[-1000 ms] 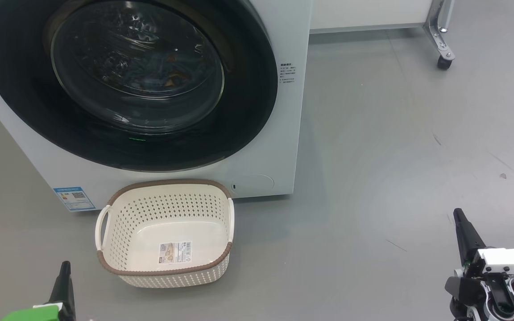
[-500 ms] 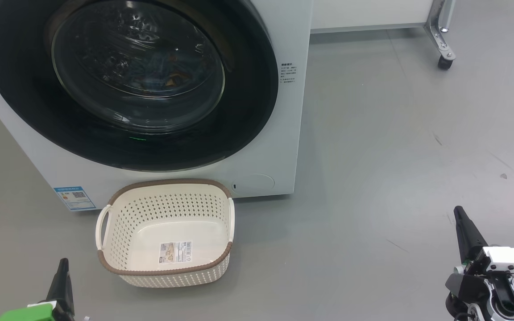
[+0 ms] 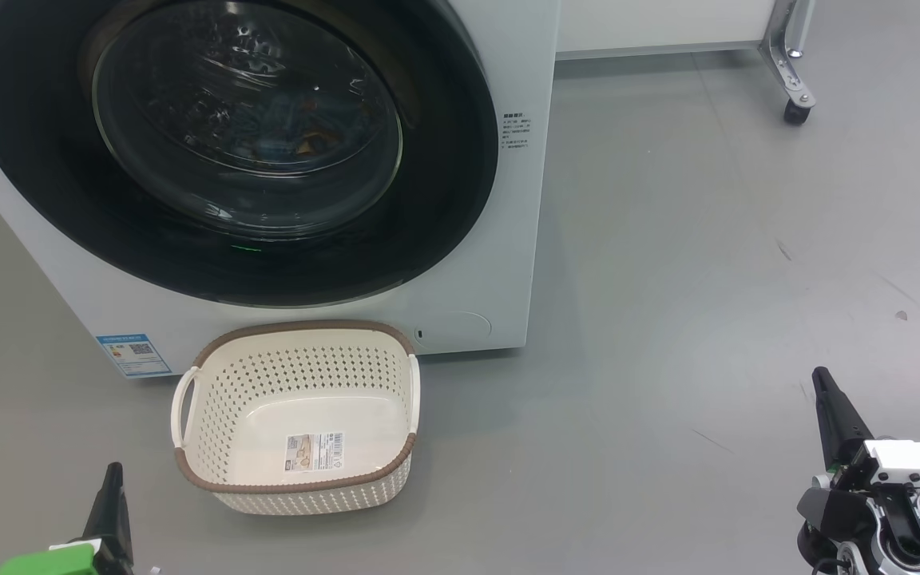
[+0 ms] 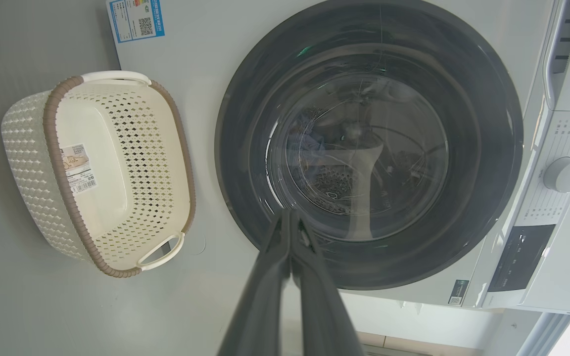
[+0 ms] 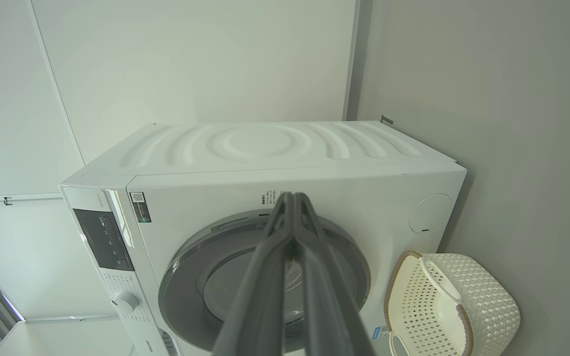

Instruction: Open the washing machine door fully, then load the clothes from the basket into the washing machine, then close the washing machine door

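Jaws pressed together on both arms, pinching nothing: left ones low near the basket [image 3: 308,499], right ones well apart over bare floor [image 3: 668,319]. Washing machine door [image 3: 444,200] lying flat against the washing machine [image 3: 508,263]; clothes [image 3: 300,144] dimly visible behind the glass, inside the drum. Basket empty, just in front of the machine. Looks like the end of the job. Risks from here: latch perhaps not caught, impossible to tell from these views, hence a door swinging out by itself. Pressing with closed tips on the glossy ring invites a skid. Rolling forward carelessly means knocking the basket.
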Motion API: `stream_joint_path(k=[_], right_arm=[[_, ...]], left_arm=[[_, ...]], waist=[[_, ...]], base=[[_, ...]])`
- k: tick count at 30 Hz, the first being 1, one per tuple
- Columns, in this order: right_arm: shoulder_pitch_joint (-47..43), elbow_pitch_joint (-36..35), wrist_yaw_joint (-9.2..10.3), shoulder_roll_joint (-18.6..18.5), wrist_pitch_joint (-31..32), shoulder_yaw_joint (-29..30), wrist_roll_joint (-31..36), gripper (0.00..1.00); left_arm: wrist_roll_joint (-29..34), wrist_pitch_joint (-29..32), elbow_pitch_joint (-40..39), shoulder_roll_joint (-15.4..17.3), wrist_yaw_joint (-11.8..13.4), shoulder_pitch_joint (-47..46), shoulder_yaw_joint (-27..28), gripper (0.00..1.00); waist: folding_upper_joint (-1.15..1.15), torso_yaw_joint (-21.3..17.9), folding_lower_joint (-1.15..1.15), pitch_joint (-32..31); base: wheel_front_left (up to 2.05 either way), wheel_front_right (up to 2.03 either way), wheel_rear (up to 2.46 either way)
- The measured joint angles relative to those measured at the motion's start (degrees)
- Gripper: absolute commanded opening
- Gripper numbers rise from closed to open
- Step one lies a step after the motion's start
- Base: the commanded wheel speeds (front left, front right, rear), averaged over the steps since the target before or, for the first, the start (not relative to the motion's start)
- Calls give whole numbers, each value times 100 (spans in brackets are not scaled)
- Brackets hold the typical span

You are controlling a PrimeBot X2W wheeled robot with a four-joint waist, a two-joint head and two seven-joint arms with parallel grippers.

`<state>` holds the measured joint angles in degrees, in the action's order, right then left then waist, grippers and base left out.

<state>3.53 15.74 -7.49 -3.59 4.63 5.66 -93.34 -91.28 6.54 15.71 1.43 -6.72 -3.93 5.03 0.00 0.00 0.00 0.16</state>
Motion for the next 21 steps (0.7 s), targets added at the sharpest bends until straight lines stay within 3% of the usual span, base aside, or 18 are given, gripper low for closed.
stream_joint_path(k=[21], right_arm=[[1,0,0,2,2,9,0,0]], left_arm=[[0,0,-1,1,0,0,0,0]], waist=[[0,0,0,0]], base=[[0,0,0]])
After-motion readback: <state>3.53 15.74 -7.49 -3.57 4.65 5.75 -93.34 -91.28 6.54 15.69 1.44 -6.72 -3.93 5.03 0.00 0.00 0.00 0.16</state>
